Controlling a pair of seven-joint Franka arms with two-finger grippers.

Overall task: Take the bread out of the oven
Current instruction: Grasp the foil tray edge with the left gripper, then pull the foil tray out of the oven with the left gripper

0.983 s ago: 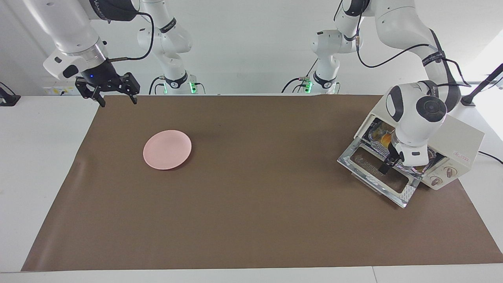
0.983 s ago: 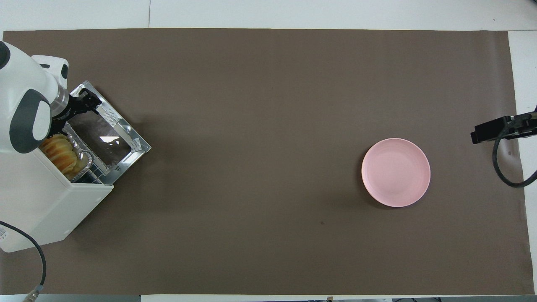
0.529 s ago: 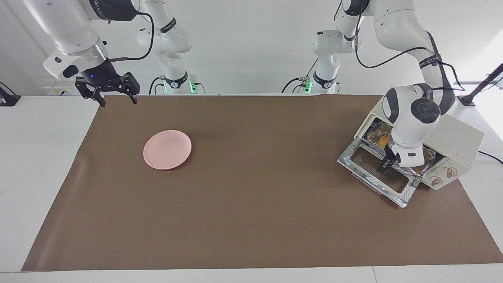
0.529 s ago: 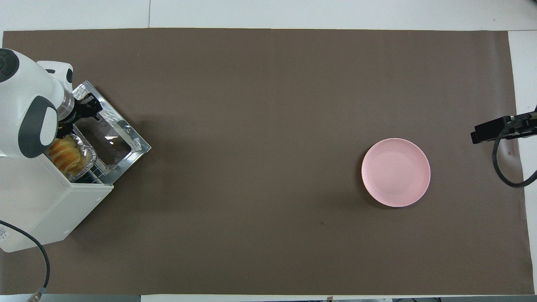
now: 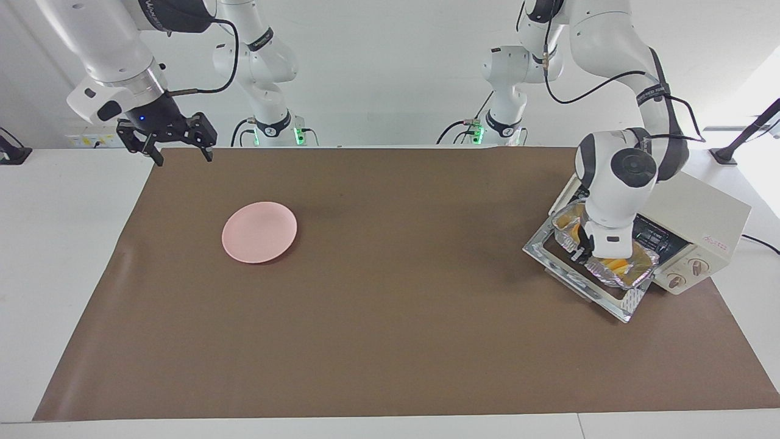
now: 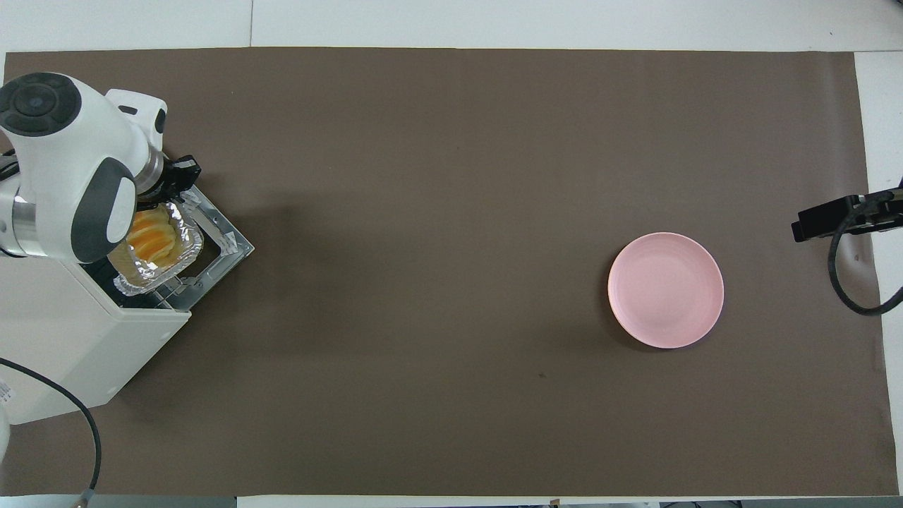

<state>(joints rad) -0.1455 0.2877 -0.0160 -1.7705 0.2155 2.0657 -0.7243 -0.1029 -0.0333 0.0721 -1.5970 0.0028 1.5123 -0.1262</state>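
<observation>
The bread point(image 6: 153, 236) sits in a crinkled foil tray point(image 6: 134, 282), now mostly out on the oven point(image 5: 707, 213)'s dropped door point(image 6: 229, 240), at the left arm's end of the bench point(image 5: 390, 341). Left gripper point(image 5: 581, 255) is down at the tray's rim, jaws together, prob. clamped on the foil edge; exact contact hidden by the wrist. Judging: loaf light, soft, squashes easily; foil thin, bends and can tear if pulled hard, so drag it slow and level, or take the loaf by its long sides. Right gripper point(image 5: 181, 152) waits w/ jaws apart over the bench's right-arm end, pink plate point(image 5: 259, 232) near.
</observation>
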